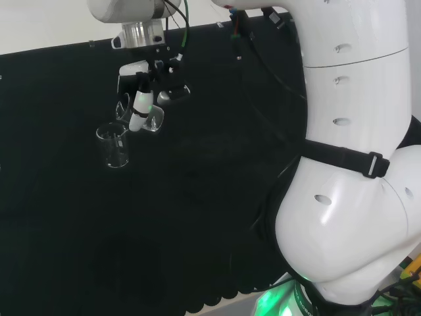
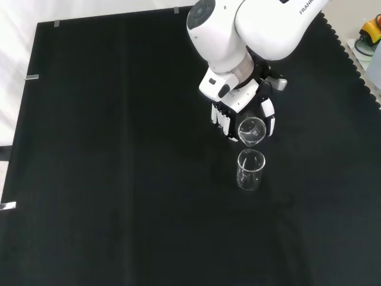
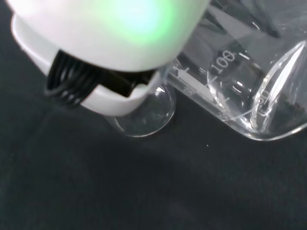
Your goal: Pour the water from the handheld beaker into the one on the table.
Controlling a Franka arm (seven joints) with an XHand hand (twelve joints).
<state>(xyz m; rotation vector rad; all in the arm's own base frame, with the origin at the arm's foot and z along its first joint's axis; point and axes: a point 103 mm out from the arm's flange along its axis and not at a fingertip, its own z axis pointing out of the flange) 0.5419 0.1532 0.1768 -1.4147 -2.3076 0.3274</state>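
Observation:
My hand [image 1: 143,99] [image 2: 241,110] has its fingers curled round a clear glass beaker [image 1: 152,120] [image 2: 252,131] [image 3: 244,84], which is tilted over with its mouth toward a second beaker. That second clear beaker [image 1: 114,146] [image 2: 250,170] [image 3: 144,112] stands upright on the black cloth, just below and beside the held one. In the wrist view a white fingertip [image 3: 100,48] covers part of the standing beaker's rim. I cannot tell how much water either beaker holds.
The arm's big white links [image 1: 355,151] rise at the head view's right. Black cloth [image 2: 107,155] covers the bench around the beakers. Its scalloped edge [image 2: 351,56] runs down the front view's right side.

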